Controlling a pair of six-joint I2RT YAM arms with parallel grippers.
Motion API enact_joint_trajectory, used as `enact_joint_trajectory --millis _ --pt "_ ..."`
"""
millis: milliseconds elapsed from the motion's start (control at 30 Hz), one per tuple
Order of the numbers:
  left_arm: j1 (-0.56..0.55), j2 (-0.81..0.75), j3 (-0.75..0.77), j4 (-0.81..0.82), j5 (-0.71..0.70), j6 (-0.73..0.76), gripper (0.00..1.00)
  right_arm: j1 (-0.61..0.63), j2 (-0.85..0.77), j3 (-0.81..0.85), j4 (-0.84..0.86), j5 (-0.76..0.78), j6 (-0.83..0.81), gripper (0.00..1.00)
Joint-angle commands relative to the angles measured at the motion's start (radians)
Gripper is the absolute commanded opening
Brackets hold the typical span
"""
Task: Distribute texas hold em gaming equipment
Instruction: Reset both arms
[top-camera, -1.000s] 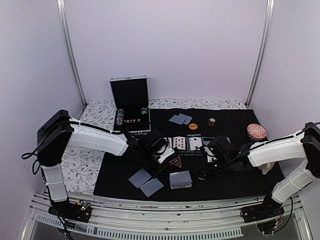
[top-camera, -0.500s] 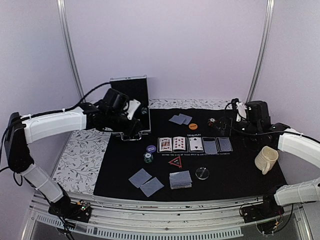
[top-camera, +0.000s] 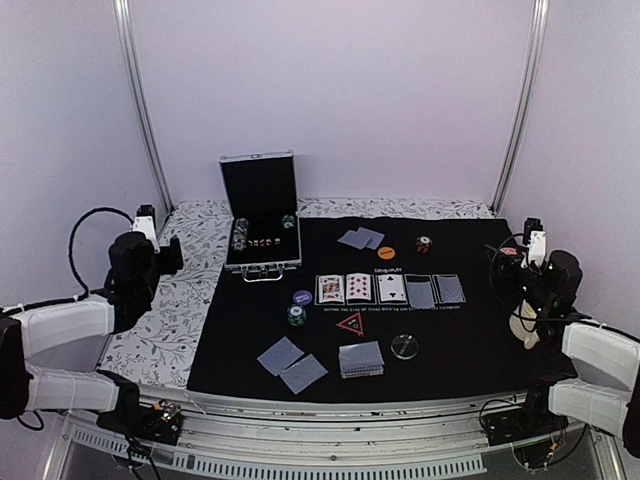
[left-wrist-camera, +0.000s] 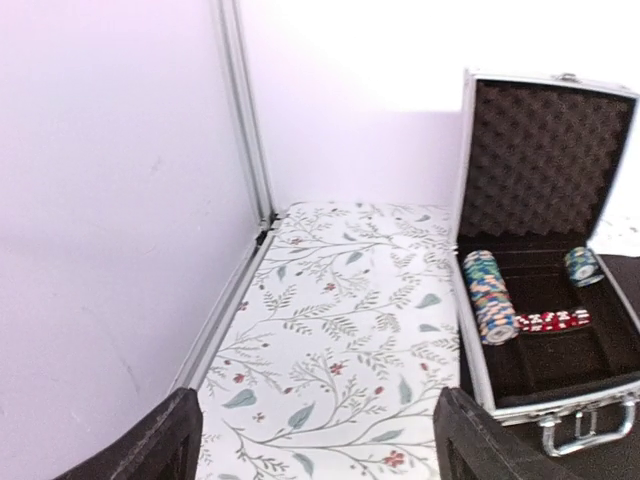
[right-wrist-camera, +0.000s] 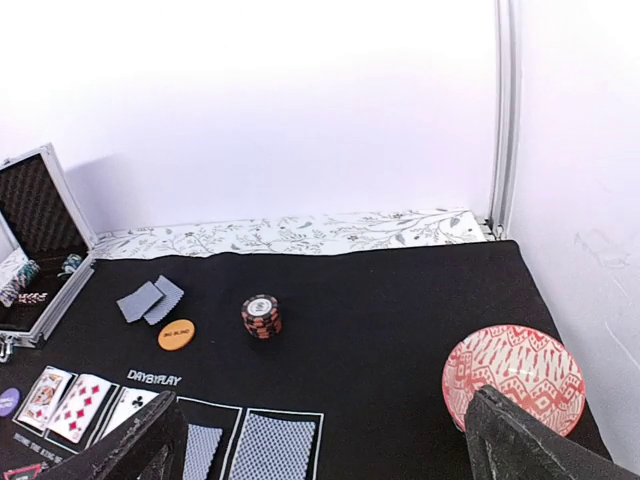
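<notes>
Five playing cards (top-camera: 391, 288) lie in a row on the black mat (top-camera: 470, 340), three face up and two face down. Near them are a blue chip (top-camera: 302, 297), a green chip (top-camera: 296, 315), a red triangle marker (top-camera: 350, 324), a clear disc (top-camera: 404, 346) and a card deck (top-camera: 361, 359). Far back sit two cards (right-wrist-camera: 150, 299), an orange chip (right-wrist-camera: 176, 334) and a red-black chip stack (right-wrist-camera: 261, 316). My left gripper (left-wrist-camera: 318, 440) hangs open and empty over the floral cloth (left-wrist-camera: 340, 340). My right gripper (right-wrist-camera: 325, 440) is open and empty above the mat's right side.
An open metal case (left-wrist-camera: 545, 250) holds rolls of chips (left-wrist-camera: 487, 295) at the back left. A red-white bowl (right-wrist-camera: 513, 380) and a cream mug (top-camera: 525, 325) stand by the right arm. Two face-down cards (top-camera: 290, 365) lie near the front. Upright metal posts (top-camera: 140, 110) flank the table.
Both arms have left the middle of the mat, swung out and drawn back to the table's sides. Both grippers went from shut to open. The chips and disc they covered now show.
</notes>
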Motion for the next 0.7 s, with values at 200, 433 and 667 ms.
enact_joint_trajectory --millis 200,433,667 --pt "0.126 0.166 -0.271 0.756 -0.036 0.068 0.84 -0.117 0.314 -0.153 0.690 -0.074 -0.039 0.99" --pt "0.163 0.417 -0.353 1.143 0.065 0.107 0.87 -0.124 0.465 -0.121 0.785 -0.157 -0.109 0.99" --pt "0.180 0.454 -0.286 1.009 0.168 0.093 0.88 -0.128 0.632 -0.056 0.821 -0.233 -0.143 0.99"
